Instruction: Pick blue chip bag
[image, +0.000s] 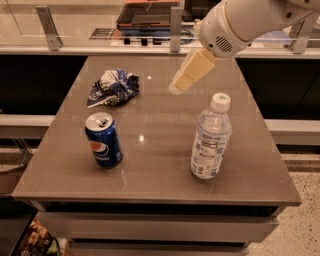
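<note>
The blue chip bag (113, 87) lies crumpled on the far left part of the grey table (155, 125), dark blue with white patches. My gripper (176, 89) hangs from the white arm coming in from the upper right. It is above the table's far middle, to the right of the bag and apart from it. It holds nothing that I can see.
A blue Pepsi can (103, 139) stands at the front left. A clear water bottle (210, 137) with a white cap stands at the front right. A counter with a glass rail (150, 45) runs behind the table.
</note>
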